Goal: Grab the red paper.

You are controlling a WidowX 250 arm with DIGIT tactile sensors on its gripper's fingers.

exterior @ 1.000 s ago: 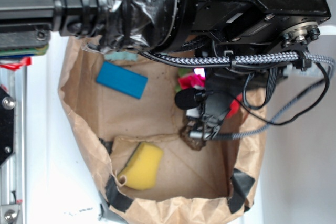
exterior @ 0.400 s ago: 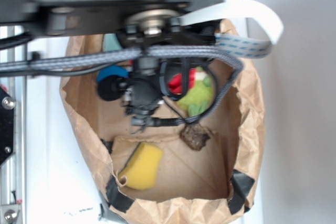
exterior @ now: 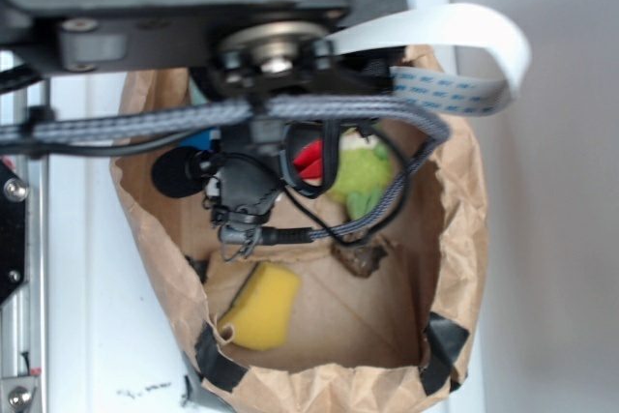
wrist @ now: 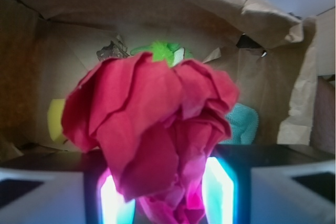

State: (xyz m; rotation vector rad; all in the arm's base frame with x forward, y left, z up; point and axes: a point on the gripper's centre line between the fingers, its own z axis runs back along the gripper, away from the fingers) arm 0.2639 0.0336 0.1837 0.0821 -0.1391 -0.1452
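Between the jaws, not ahead or to either side, sits the red paper point(wrist: 157, 129), its lower folds pinched by them and its crumpled bulk bulging up beyond the tips, inside the brown paper bag point(wrist: 273, 30), so only a lift appears left.

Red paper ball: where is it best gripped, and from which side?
The red paper narrows toward its lower end, already sitting between the gripper fingers. Grip that narrow crumpled base, approaching head-on along the wrist camera's line; the wide upper folds look too broad and would likely just crush.
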